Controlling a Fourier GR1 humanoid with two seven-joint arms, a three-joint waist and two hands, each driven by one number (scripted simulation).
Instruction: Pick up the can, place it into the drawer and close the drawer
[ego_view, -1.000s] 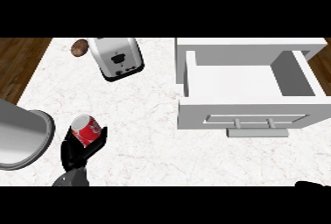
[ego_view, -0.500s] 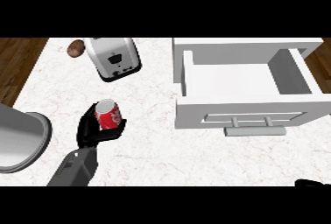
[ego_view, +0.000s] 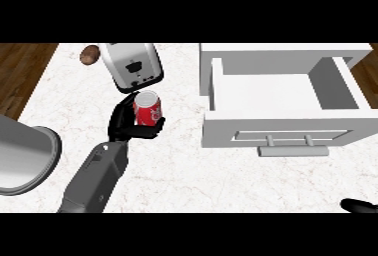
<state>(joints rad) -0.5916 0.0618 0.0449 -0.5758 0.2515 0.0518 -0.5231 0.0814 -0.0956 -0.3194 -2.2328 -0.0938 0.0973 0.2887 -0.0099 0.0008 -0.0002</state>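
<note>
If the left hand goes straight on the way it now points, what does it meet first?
Probably the toaster: the left hand, holding the can, points up the view toward it, though height is unclear.

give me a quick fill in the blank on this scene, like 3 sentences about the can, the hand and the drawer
1. The red can is held in the robot's ____ hand.
2. The white drawer stands ____, with nothing showing inside it.
3. The silver toaster sits just ____ the can, toward the far edge of the counter.

Missing words: left; open; behind
</note>
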